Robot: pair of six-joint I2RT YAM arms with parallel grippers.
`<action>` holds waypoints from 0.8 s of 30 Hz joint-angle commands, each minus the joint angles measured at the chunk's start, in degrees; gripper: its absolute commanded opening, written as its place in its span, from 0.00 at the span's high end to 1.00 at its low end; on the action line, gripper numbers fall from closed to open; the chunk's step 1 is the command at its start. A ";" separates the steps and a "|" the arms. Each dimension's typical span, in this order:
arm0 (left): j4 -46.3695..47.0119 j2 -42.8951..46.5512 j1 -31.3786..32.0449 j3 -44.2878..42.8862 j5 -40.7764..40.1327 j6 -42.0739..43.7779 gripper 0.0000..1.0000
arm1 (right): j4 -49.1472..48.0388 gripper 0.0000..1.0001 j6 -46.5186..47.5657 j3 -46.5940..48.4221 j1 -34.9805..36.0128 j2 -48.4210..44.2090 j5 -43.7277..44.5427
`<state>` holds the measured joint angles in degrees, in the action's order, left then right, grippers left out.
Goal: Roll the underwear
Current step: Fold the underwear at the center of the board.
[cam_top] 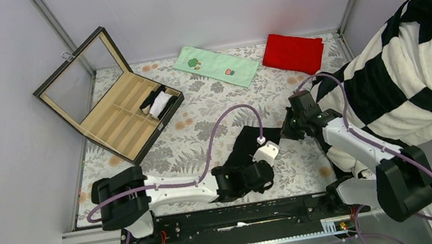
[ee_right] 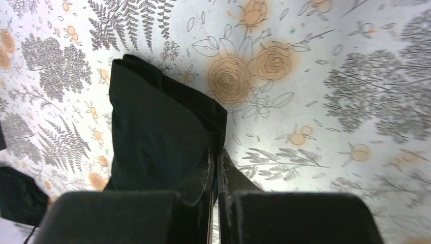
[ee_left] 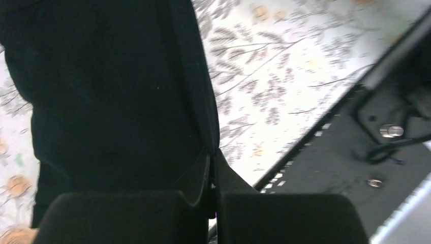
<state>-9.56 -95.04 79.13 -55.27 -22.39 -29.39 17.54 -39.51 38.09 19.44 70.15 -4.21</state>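
Now: left fingers (ee_left: 199,178) are pinched together on the near end of the underwear (cam_top: 244,145), and right fingers (ee_right: 235,178) are clamped on its far-right end. The garment is partly lifted toward the near edge of the surface (cam_top: 192,109), about midway along it. I judge a clean roll needs both grips level, light tension and even turning, or the cloth skews.

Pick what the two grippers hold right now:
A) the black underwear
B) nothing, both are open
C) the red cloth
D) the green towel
A: in the wrist views the left gripper and the right gripper are each shut on an edge of the black underwear.
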 commanded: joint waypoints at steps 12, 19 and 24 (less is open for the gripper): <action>15.02 3.23 -1.04 3.53 14.11 -4.64 1.00 | 19.71 1.00 8.40 8.59 -0.46 -7.46 11.29; 18.42 4.40 -2.99 6.94 15.83 -6.64 1.00 | 18.20 1.00 7.62 8.25 -0.48 -5.15 7.61; 17.16 3.74 -3.01 6.40 15.79 -5.20 1.00 | 13.86 0.99 3.33 2.70 -0.46 -7.47 6.78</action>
<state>5.34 -92.05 76.05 -49.04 -7.88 -35.05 34.98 -33.15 44.27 19.42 64.75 3.33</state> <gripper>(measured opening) 0.009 0.030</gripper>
